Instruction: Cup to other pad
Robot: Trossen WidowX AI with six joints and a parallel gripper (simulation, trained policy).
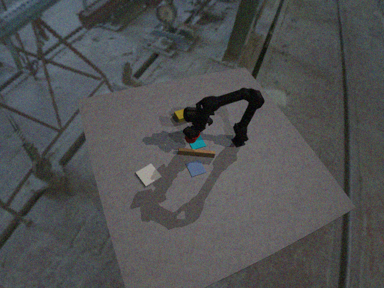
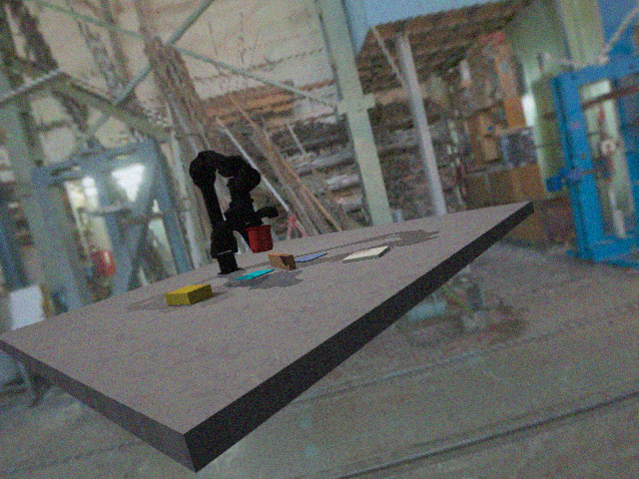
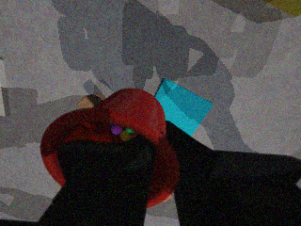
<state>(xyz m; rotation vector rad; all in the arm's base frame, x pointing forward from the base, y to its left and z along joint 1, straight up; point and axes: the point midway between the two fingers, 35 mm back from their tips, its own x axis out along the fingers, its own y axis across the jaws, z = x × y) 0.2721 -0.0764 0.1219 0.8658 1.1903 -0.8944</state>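
The red cup [image 1: 191, 140] [image 2: 261, 239] [image 3: 138, 105] hangs in the air, roughly upright. My gripper [image 1: 192, 133] [image 2: 252, 227] [image 3: 161, 124] is shut on the cup's wall, one finger inside and one outside. A purple marble [image 3: 117, 129], a green marble [image 3: 130, 131] and a yellowish marble [image 3: 125, 137] show inside; a finger hides the rest of the inside. The cyan pad [image 1: 198, 144] [image 2: 253, 275] [image 3: 188, 105] lies below, close to the cup in the top view, with nothing standing on it. The blue pad [image 1: 195, 169] [image 2: 312, 256] is bare.
A wooden bar [image 1: 197, 153] [image 2: 281, 260] [image 3: 86, 103] lies between the cyan and blue pads. A white square [image 1: 149, 174] [image 2: 366, 253] lies to one side of the blue pad. A yellow block [image 1: 179, 114] [image 2: 189, 295] [image 3: 291, 6] sits beyond the cyan pad.
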